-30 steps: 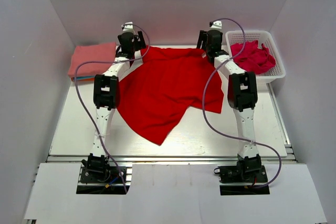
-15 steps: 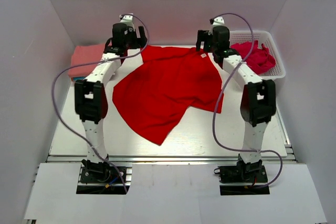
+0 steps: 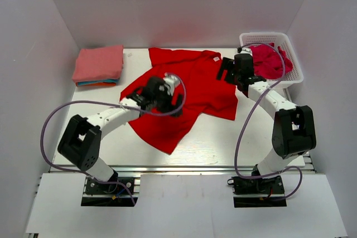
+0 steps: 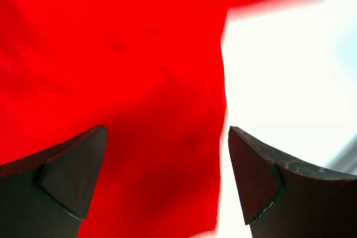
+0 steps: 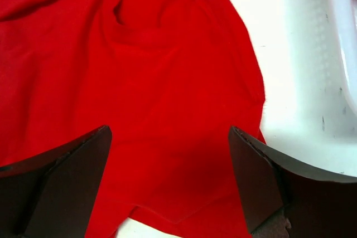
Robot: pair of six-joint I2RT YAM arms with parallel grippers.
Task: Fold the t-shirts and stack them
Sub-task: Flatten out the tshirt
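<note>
Hovering both claws over the red shirt (image 3: 201, 90), which lies spread mid-table and skewed. Long axis: collar at upper centre of the top view, hem corner pointing to lower centre. It runs on a diagonal, not square to me.

Left claw (image 4: 166, 135): jaws wide apart, nothing between them. It sits over the shirt's left-of-centre part. The wrist view shows a cloth edge running top to bottom between my fingers, red to the left, bare table (image 4: 279, 71) to the right. Which edge this is I cannot tell for sure; likely a side edge.

Right claw (image 5: 168, 132): jaws wide apart too, empty. It is over the shirt's upper right part, near the sleeve, with the basket (image 5: 340, 54) wall at the right of the wrist frame.

Stack (image 3: 99, 64) of folded shirts: upper left, well apart from both claws. Crimson shirts (image 3: 268, 59) lie in the basket, upper right.

Judgement: left claw is nearer the hem end, right claw nearer the collar end. The fold needs an edge pinch from each, and the skew probably wants squaring first.
</note>
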